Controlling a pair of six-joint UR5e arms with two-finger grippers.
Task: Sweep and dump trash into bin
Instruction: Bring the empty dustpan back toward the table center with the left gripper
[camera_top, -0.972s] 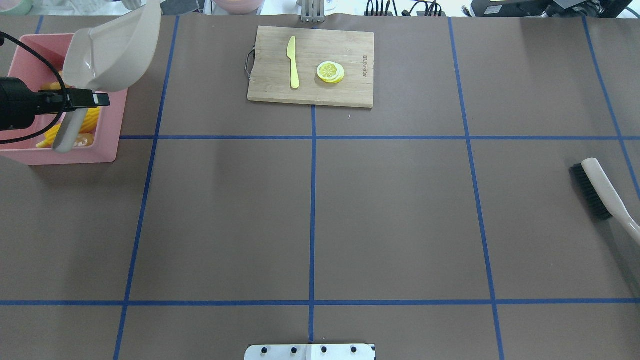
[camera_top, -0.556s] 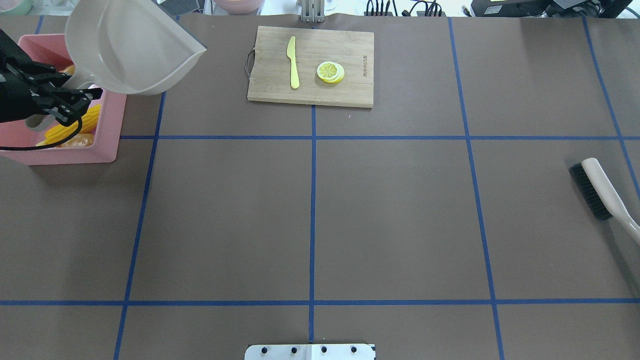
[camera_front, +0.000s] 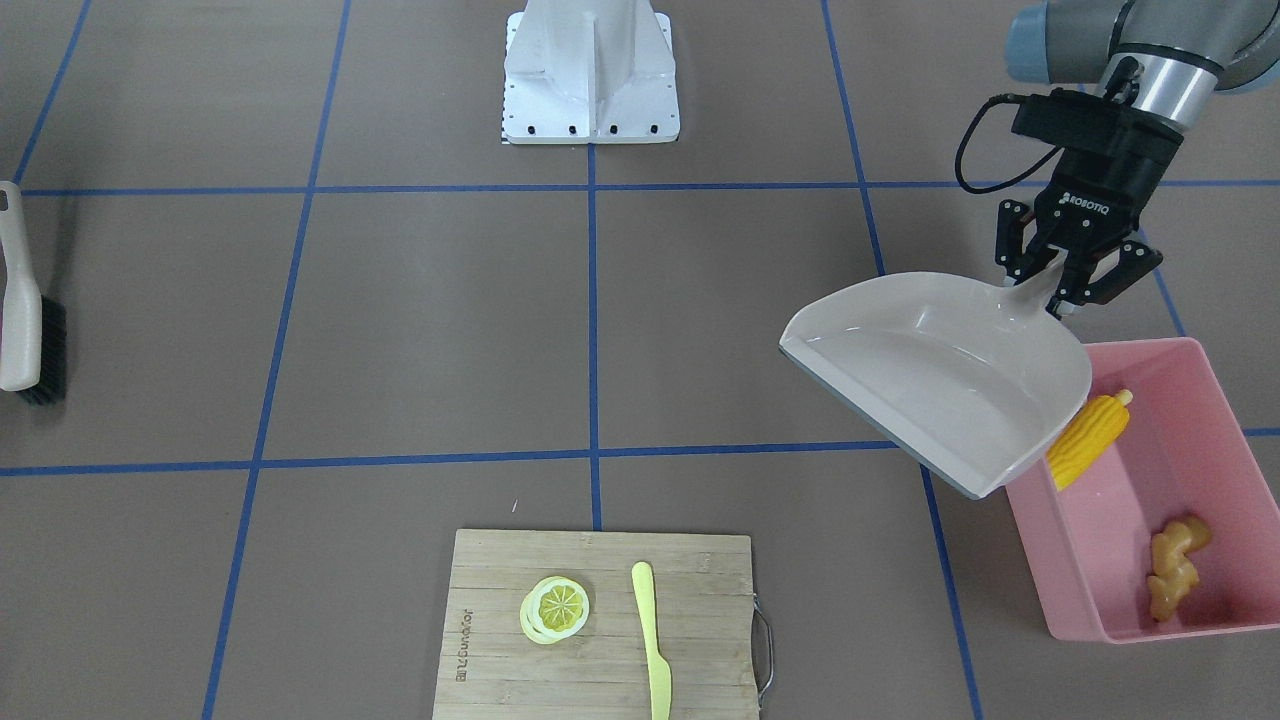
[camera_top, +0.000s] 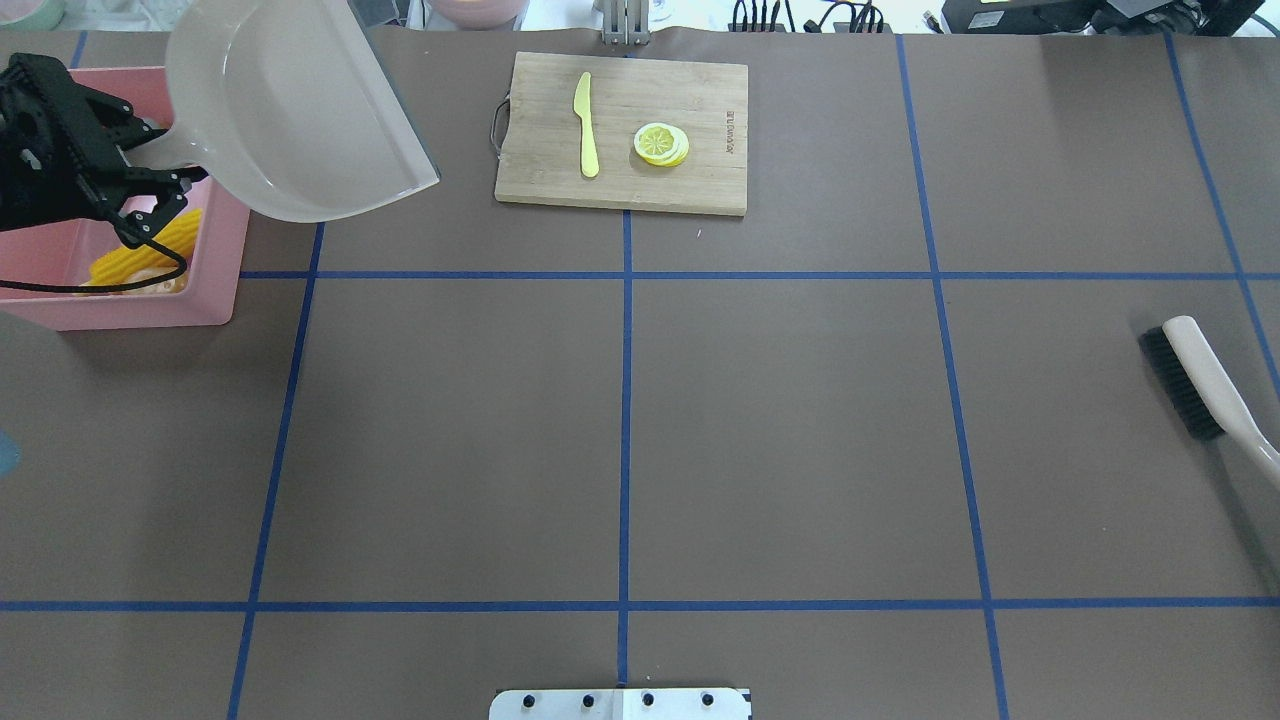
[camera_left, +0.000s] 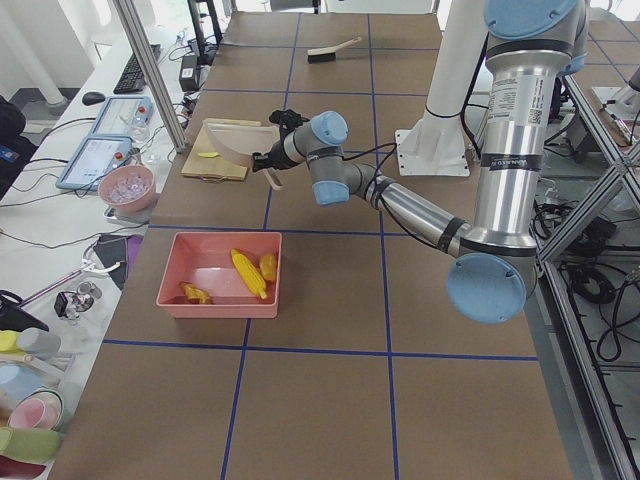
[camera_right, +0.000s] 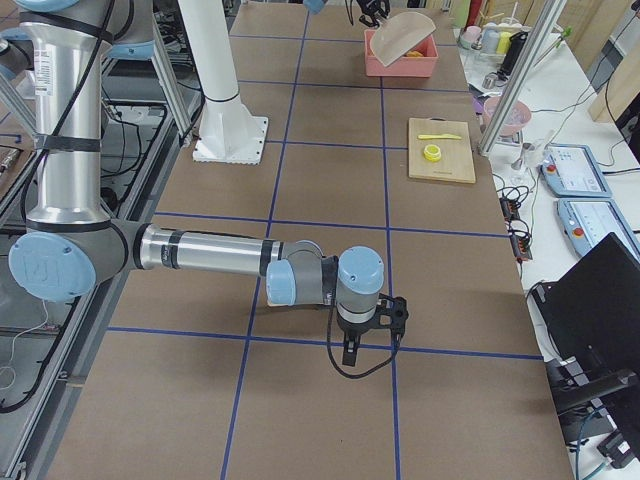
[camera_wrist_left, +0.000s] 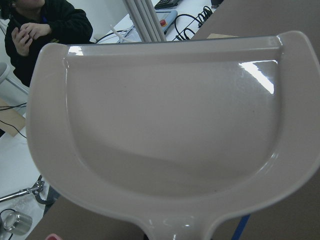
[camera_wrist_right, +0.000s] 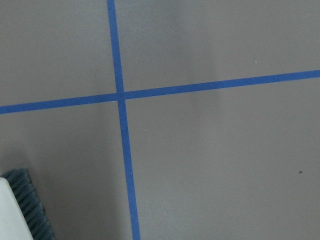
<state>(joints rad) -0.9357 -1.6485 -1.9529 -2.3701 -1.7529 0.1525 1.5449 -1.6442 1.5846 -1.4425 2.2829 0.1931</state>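
Clamping dustpan (camera_front: 940, 385) handle, left jaws near bin (camera_front: 1150, 347); right jaws: cannot tell.

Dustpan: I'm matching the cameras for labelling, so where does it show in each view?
Front-facing: dustpan right of centre, overlapping the pink bin.
Overhead: dustpan top left, beside the bin.
Exterior left: dustpan upper middle, above the bin.
Exterior right: dustpan at the top edge, over the bin.
Left wrist: dustpan fills the frame.
Right wrist: not in it.
Shared landmark: the bin.
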